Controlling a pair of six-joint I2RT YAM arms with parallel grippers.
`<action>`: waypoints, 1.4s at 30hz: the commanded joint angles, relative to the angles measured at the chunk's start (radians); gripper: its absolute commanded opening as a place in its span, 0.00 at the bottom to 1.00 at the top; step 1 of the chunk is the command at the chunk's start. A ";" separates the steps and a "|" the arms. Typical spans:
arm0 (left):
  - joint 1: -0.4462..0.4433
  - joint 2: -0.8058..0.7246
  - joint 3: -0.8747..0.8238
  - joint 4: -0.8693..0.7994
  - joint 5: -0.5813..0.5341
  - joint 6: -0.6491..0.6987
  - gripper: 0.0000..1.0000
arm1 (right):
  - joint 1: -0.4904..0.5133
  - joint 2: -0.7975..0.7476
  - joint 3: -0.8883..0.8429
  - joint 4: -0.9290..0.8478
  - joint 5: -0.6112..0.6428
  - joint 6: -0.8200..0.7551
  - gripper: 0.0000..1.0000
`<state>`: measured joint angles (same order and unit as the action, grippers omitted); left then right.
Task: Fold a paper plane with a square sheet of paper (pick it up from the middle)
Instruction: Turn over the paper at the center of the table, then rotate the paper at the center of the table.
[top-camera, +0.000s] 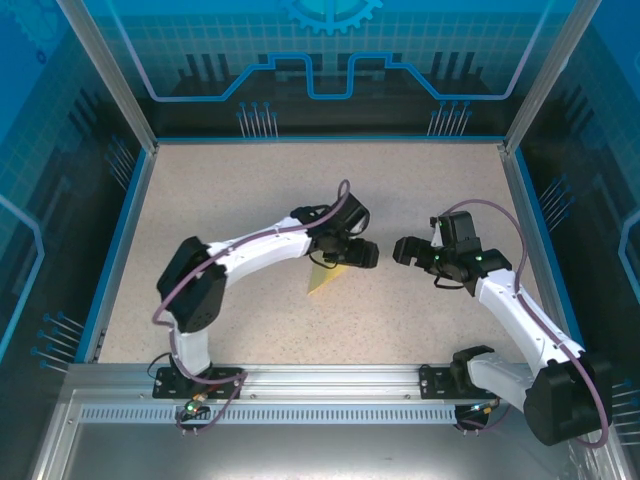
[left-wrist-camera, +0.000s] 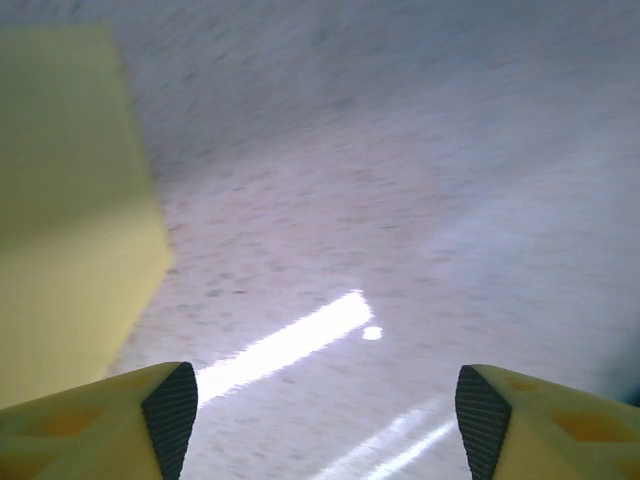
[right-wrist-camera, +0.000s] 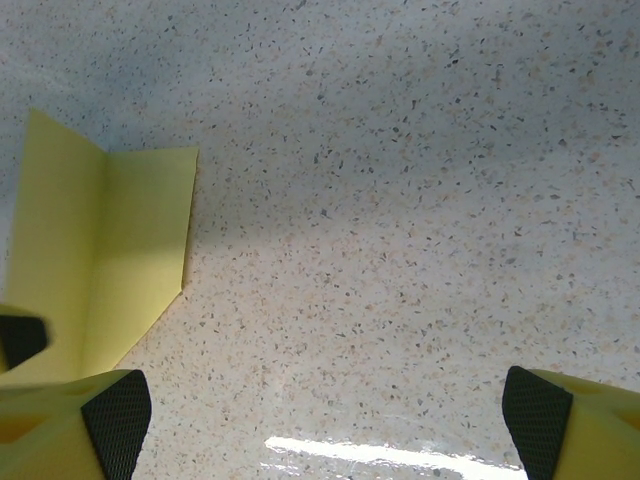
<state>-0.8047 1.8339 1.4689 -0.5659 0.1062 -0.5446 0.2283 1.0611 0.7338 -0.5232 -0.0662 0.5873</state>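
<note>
Your left gripper (left-wrist-camera: 325, 412) is wide open with nothing between its fingers. The folded yellow paper (left-wrist-camera: 70, 210) sits on the table (left-wrist-camera: 400, 200) just beside one finger. Your right gripper (right-wrist-camera: 325, 410) is wide open too, holding nothing.

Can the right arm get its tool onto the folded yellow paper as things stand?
Probably yes. The right tool stands open with bare speckled table between it and the folded pale yellow paper sheet. The left tool, also open, sits right by that sheet, so expect crowding.
</note>
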 joint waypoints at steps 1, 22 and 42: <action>0.030 -0.119 -0.042 0.068 0.107 -0.039 0.76 | -0.017 0.012 -0.001 0.014 -0.044 0.011 0.95; 0.461 -0.488 -0.583 0.015 -0.213 -0.370 0.99 | 0.522 0.729 0.495 0.132 -0.064 0.096 0.82; 0.549 -0.552 -0.672 0.089 -0.066 -0.300 0.98 | 0.589 0.898 0.480 -0.036 -0.141 -0.248 0.77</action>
<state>-0.2672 1.2854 0.8139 -0.5140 -0.0250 -0.8799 0.8062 1.9751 1.2942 -0.4343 -0.1719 0.4797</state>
